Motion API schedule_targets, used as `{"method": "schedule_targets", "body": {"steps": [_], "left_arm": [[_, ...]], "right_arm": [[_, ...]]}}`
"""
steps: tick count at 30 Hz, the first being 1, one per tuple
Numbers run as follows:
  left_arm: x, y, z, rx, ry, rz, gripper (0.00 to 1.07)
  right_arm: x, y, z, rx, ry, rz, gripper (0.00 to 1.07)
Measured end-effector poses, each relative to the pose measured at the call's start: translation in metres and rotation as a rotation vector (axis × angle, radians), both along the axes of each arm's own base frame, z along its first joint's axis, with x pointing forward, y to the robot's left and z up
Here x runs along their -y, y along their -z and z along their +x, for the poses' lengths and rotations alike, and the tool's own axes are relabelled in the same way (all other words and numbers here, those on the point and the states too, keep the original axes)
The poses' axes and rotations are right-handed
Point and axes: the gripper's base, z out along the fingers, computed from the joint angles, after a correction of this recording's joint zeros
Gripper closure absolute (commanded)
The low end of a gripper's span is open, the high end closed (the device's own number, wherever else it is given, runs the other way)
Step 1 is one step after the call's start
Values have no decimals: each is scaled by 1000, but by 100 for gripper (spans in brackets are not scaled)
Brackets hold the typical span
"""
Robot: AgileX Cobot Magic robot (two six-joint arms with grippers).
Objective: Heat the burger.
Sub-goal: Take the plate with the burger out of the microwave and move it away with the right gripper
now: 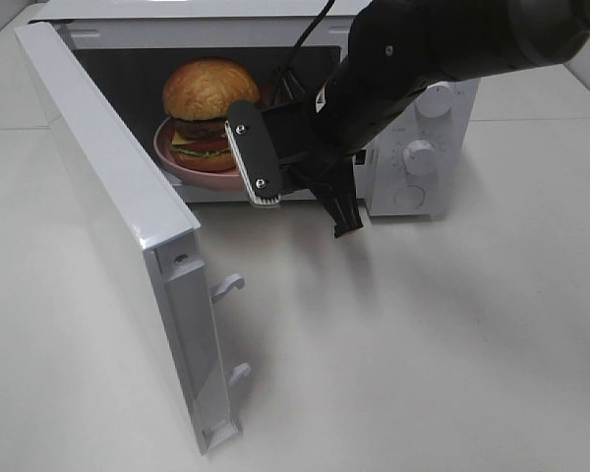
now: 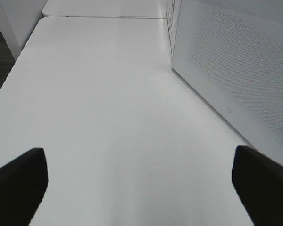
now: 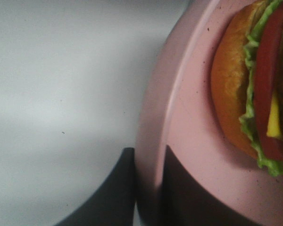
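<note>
The microwave (image 1: 275,108) serves as the landmark. Its door (image 1: 118,226) stands swung wide toward the front, which leaves the cavity reachable. Inside that cavity sits the burger (image 1: 209,103) on a pink plate (image 1: 192,162), so the food rides on something a gripper can take by the edge instead of squeezing the bun. The right gripper (image 3: 148,188) reaches into the opening, its jaws pinching the plate's rim, one finger on each face of the edge. The plate looks almost fully seated, and I judge the hold is for taking it out. The left gripper (image 2: 141,188) hangs outside, beside the door's outer face, jaws spread and empty, probably waiting to shut the door. Count: one microwave, one burger, one plate, two knobs (image 1: 423,133) on the panel.
</note>
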Motion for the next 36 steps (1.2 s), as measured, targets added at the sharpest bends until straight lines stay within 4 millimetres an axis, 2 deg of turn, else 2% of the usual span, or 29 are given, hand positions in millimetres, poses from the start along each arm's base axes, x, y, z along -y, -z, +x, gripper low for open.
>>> {"method": "schedule_targets", "body": {"steps": [4,13,36], "left_arm": [[0,0,0,0,0,0,9],[0,0,0,0,0,0,9],[0,0,0,0,0,0,9]], "right_arm": [[3,-1,-4,9,-10,-6,107],[20,-4,-27,24,-32,-23,107],[70,-19,-97,34,-25,-15,107]]}}
